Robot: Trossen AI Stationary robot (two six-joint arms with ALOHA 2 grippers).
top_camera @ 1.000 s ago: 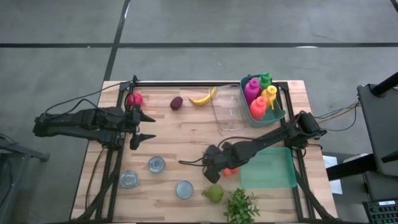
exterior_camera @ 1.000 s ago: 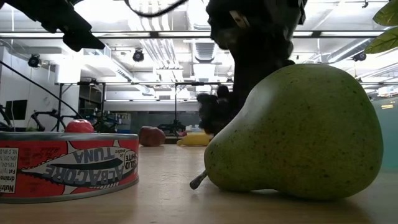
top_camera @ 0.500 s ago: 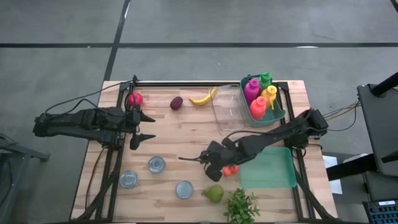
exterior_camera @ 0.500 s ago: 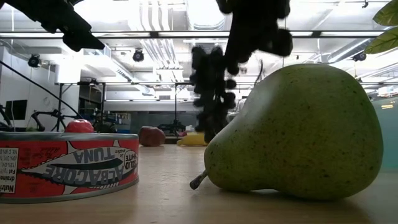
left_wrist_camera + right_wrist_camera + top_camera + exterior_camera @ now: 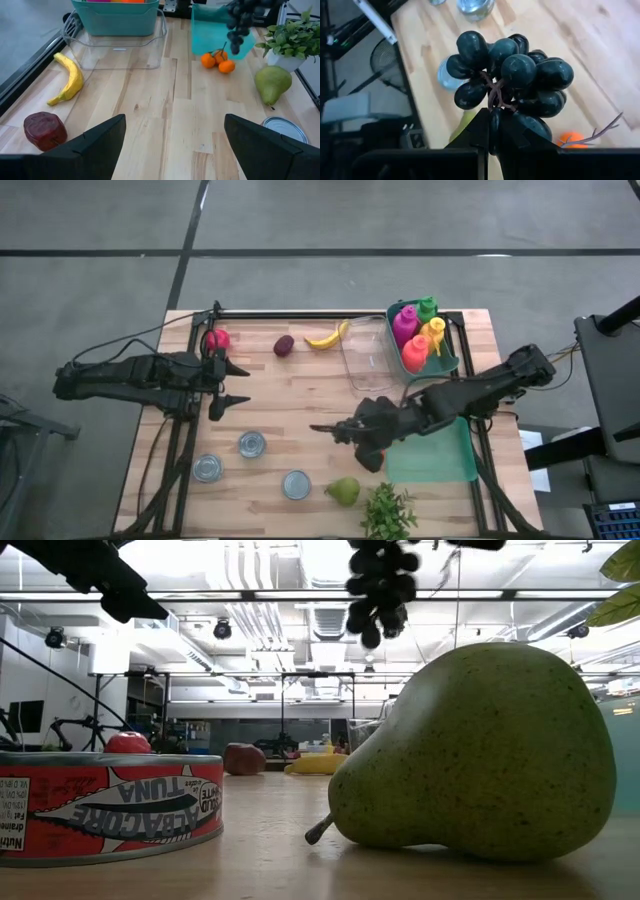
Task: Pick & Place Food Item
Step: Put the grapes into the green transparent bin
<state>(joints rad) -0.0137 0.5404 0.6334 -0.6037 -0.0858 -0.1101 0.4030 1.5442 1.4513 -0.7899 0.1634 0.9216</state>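
Wooden table (image 5: 300, 395) planks carry cans, fruit and bins under bright ceiling lights. Above the middle, the right gripper (image 5: 492, 131) is pinched tight on the stem of a bunch of dark grapes (image 5: 512, 82), which hangs in the air clear of the wood, just beside the green tray (image 5: 440, 455) and above the small oranges (image 5: 218, 61). A pear (image 5: 480, 755) lies near a tuna can (image 5: 105, 802). The left gripper (image 5: 232, 385) waits with fingers spread near the table's left edge, holding nothing.

Bare wood (image 5: 300, 395) between both arms
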